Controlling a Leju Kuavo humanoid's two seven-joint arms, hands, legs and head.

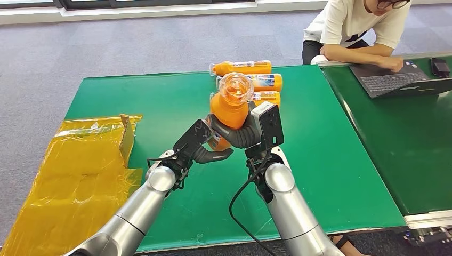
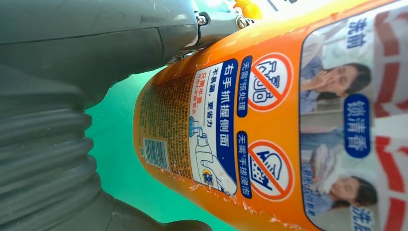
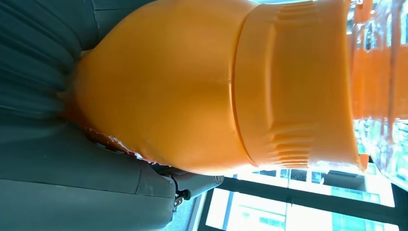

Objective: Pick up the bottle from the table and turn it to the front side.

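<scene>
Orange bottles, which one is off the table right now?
The orange bottle gripped in the right hand, clear cap tilted up toward the camera. The other three bottles lie on their sides on the green table.

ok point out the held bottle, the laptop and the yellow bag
held bottle (image 1: 230,109), head view, on its orange shoulder below the clear cap
laptop (image 1: 392,81), head view, on the keyboard
yellow bag (image 1: 80,181), head view, on its flat middle

Head view is bright, even and sharp, with soft, faint shadows under the arms on the counter (image 1: 160,96). Left wrist view: bottle (image 2: 269,125) label in focus, top right corner blown out. Right wrist view: windows (image 3: 288,207) behind overexposed, clear cap (image 3: 380,82) glary, nearby hand (image 3: 43,159) dark and soft.
</scene>
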